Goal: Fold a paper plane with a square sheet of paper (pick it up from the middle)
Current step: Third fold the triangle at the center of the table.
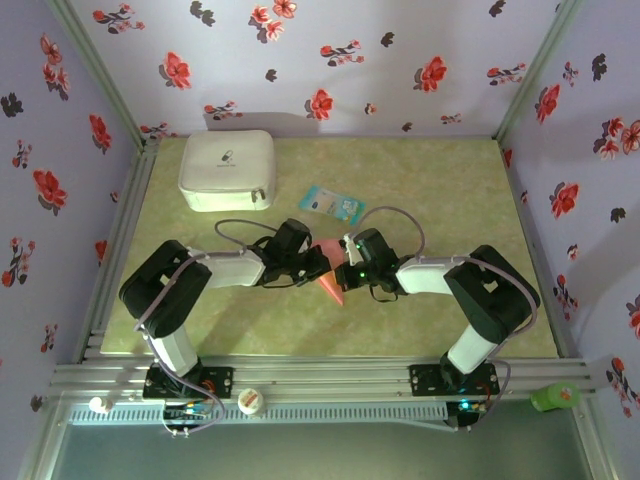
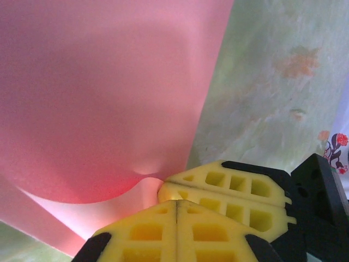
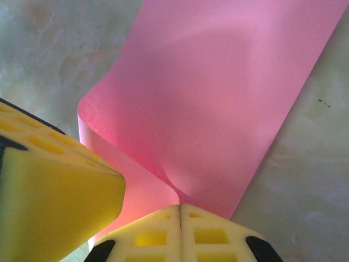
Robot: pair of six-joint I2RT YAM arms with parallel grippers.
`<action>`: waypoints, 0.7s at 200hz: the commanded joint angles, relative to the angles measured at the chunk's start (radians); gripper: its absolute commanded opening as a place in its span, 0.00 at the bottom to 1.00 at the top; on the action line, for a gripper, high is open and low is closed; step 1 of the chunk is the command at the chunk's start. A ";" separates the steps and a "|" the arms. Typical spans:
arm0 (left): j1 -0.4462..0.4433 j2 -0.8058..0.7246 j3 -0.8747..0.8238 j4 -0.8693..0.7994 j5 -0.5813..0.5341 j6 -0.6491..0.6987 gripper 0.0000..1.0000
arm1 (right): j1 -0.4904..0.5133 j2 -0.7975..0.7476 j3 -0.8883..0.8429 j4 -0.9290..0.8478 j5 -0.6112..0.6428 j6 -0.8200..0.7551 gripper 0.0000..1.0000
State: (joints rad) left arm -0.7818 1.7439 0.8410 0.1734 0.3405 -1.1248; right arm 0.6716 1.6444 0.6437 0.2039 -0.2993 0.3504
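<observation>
Floral-papered walls (image 1: 400, 90) enclose a mottled green-beige tabletop (image 1: 450, 310). At its centre, matte salmon-pink paper (image 1: 331, 282), creased to a sharp near-side point, sits between both claws: left gripper (image 2: 176, 210) is shut just above it, right gripper (image 3: 180, 213) pinches its curled edge with latticed yellow pads (image 2: 147, 232)

Table (image 1: 450, 190) right of the white case (image 1: 228, 170): bare past the blue packet (image 1: 331, 204). Nearer than the case, left arm (image 1: 230, 268) and right arm (image 1: 430, 275) meet at the paper plane (image 1: 331, 284), barring mid-table; bare table either side.
</observation>
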 commanded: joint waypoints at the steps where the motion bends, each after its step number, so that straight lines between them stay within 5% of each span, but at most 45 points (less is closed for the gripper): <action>1: -0.005 0.016 -0.018 0.025 -0.010 -0.014 0.00 | -0.007 0.021 -0.002 -0.037 0.013 0.010 0.03; 140: -0.004 0.043 -0.056 -0.060 -0.059 0.036 0.00 | -0.007 0.018 -0.005 -0.034 0.009 0.016 0.05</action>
State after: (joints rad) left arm -0.7818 1.7660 0.8017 0.1486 0.3134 -1.1168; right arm 0.6716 1.6444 0.6437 0.2039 -0.2993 0.3511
